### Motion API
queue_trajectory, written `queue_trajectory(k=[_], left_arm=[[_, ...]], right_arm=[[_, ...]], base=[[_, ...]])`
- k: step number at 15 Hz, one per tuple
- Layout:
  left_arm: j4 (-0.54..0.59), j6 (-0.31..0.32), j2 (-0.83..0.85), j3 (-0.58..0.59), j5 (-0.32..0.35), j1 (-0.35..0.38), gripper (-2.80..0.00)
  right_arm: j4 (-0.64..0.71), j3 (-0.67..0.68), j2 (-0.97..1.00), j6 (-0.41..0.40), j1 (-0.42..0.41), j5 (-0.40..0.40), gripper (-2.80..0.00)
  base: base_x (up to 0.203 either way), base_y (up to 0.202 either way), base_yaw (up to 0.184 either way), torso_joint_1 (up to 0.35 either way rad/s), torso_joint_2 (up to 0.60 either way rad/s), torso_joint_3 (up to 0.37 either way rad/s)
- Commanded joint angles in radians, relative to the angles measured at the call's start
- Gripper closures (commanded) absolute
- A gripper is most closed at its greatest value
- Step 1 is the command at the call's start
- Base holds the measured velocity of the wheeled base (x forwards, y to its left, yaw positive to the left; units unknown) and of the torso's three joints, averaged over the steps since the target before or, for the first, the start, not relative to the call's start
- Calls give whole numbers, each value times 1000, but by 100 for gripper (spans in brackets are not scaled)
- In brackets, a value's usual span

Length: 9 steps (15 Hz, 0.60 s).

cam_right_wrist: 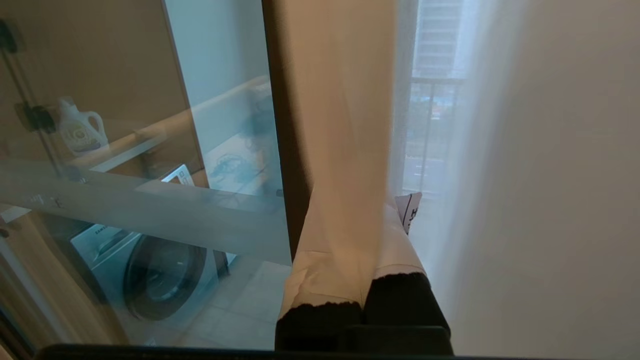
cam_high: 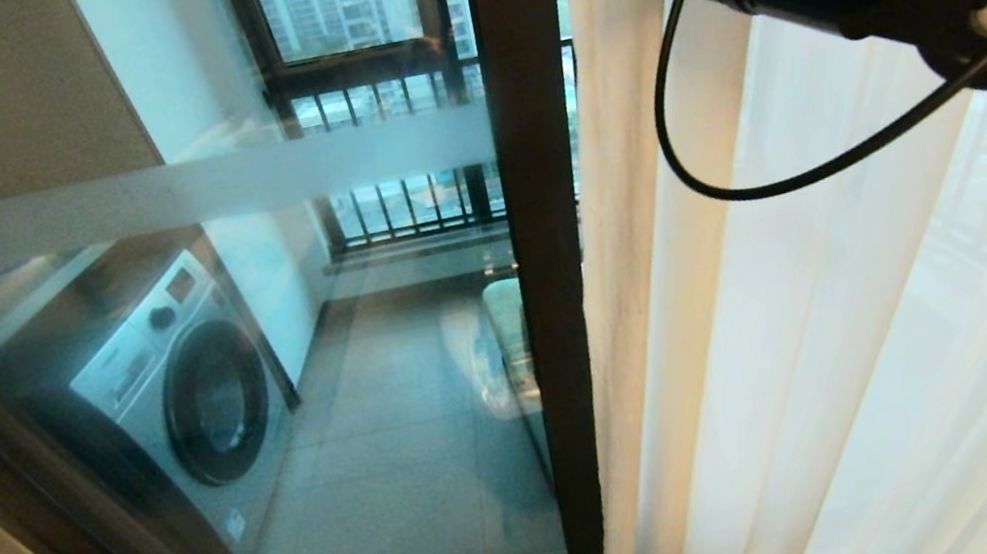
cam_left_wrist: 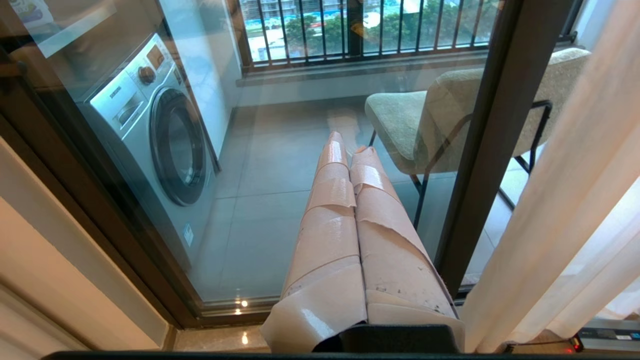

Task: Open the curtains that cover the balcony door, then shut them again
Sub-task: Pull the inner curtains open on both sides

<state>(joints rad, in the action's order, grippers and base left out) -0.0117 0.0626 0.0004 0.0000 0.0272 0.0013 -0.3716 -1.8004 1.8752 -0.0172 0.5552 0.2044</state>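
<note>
Right tool [cam_right_wrist: 350, 235] clamped on curtains [cam_right_wrist: 345, 125], washing machine [cam_high: 191, 401] behind balcony door [cam_high: 547, 207]

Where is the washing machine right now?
The washing machine stands out on the balcony behind the glass balcony door, on the head view's left, opposite the curtains on the right.

A: How many door panes stand bare?
B: One panel of the balcony door [cam_high: 287, 374], with one frosted band [cam_high: 164, 195] across its glass.
A: And behind that door?
B: One washing machine [cam_high: 191, 401], one chair [cam_left_wrist: 425, 120], one detergent jug [cam_right_wrist: 80, 131] on a shelf above the washing machine.
A: Curtains?
B: Two kinds beside the door's dark frame: one cream drape [cam_high: 648, 290] and one white sheer [cam_high: 918, 324]; the folds run together, so I can't count them.
A: Tools?
B: Two: the left tool [cam_left_wrist: 350, 150] and the right tool [cam_right_wrist: 357, 235].
</note>
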Motion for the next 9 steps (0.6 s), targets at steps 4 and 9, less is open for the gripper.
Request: queue_trajectory(k=[4, 9], left_arm=[[-1, 0, 0, 0, 0, 0, 0], [-1, 0, 0, 0, 0, 0, 0]], right_arm=[[-53, 148, -134, -4, -33, 1, 0], [-149, 269, -219, -24, -77, 2, 0]], base=[[0, 0, 0, 0, 0, 0], [0, 0, 0, 0, 0, 0]])
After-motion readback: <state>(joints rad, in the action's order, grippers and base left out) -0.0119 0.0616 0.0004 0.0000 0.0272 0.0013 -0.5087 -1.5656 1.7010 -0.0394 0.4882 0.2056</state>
